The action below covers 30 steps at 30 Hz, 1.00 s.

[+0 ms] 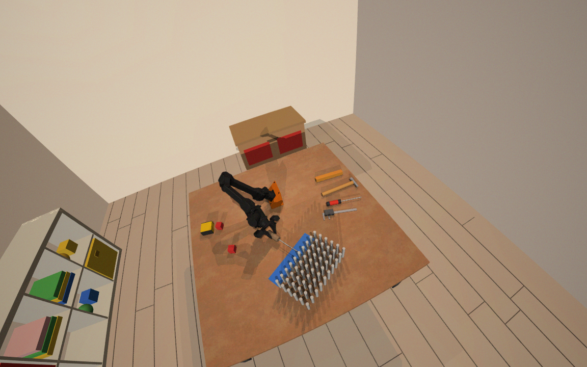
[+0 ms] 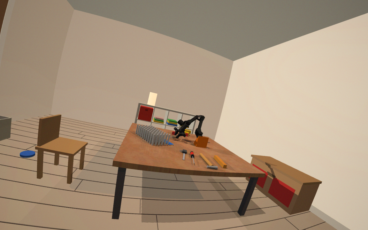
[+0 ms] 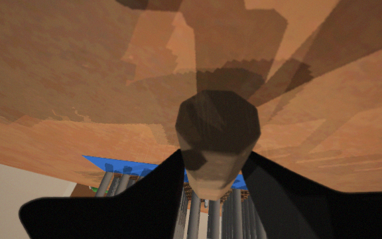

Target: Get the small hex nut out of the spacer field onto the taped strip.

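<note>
My gripper [image 1: 273,235] [image 2: 176,136] [image 3: 211,153] is shut on the tan handle [image 3: 217,124] of a long tool, low in front of the spacer field. The tool's thin metal shaft [image 1: 287,245] runs from the handle over the blue taped strip [image 1: 289,257] [image 3: 95,160] to the front spacers. Its far end is hard to make out among them. The grey metal spacers [image 1: 307,306] [image 2: 151,135] [image 3: 194,217] stand upright in rows. Whether the shaft touches any spacer is unclear. I cannot make out the hex nut in any view.
A caliper-like tool [image 1: 328,212], a red screwdriver [image 1: 333,202], a hammer [image 1: 337,187] and an orange bar [image 1: 328,176] lie beside the field. Red cubes [image 1: 232,248] and a yellow block [image 1: 206,227] are on the arm's other side. An orange block [image 1: 275,196] [image 2: 201,141] stands by the base.
</note>
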Available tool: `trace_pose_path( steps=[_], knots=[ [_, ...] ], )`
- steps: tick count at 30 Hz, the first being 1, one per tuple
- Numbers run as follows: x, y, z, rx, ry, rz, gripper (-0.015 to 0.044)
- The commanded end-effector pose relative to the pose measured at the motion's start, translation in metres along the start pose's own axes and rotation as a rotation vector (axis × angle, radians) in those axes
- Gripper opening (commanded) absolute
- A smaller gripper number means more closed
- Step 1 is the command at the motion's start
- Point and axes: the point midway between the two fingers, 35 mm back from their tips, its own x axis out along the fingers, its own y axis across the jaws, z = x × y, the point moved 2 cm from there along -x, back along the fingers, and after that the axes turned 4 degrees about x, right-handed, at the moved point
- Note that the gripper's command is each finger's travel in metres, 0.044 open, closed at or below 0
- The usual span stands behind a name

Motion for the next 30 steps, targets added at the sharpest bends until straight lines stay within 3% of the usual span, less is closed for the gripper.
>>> trace_pose_path(
  steps=[1, 30],
  knots=[
    [0.001, 0.001, -0.003, 0.005, 0.003, 0.005, 0.0],
    [0.008, 0.001, -0.013, 0.007, 0.004, 0.005, 0.0]
  ],
)
